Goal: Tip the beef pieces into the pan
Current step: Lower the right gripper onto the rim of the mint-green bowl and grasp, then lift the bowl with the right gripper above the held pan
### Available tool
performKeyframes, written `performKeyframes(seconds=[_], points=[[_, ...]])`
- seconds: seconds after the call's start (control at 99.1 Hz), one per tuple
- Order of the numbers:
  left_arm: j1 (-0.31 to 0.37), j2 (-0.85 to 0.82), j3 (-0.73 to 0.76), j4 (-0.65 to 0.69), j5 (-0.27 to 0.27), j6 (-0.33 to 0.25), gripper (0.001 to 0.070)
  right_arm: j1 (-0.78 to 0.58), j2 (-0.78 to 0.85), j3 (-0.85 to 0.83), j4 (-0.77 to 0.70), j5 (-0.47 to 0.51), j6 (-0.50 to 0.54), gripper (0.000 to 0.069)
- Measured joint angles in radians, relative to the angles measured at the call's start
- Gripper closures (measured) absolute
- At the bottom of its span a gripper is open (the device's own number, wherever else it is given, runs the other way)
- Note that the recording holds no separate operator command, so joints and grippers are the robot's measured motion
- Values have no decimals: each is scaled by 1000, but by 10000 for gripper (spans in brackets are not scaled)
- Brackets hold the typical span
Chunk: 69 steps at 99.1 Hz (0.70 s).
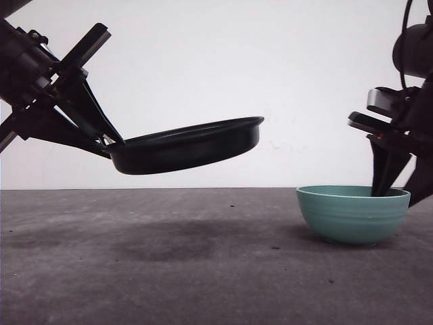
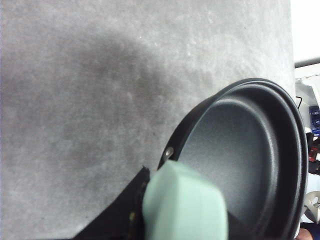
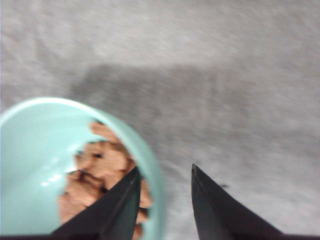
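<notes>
Beef pieces [image 3: 102, 172] lie heaped in the teal bowl [image 1: 352, 213] on the grey table [image 1: 203, 271] at the right — the right gripper [image 3: 165, 187] straddles its rim, fingers apart, one inside, one outside. At the left, the left gripper [image 1: 101, 132] is clamped on the mint-green handle [image 2: 182, 207] of the pan [image 1: 186, 145], held above the table — tilted

no readable text, labels or numbers anywhere
</notes>
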Motion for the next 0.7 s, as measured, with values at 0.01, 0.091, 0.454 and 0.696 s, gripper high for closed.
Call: performKeyframes(seconds=[0.01,0.091,0.454,0.696], points=[[0,0,0,-3,-3,0,661,2,0,0,2,0,1,537],[0,0,0,-33,-17,4,661,16,0,0,21,1,1,642],[0,0,0,-185,-43,87,661,64,-79,0,135,-44,16,677],[-21,0,0,-185,-39,90,661,241,-251,0,259,-37,64,677]])
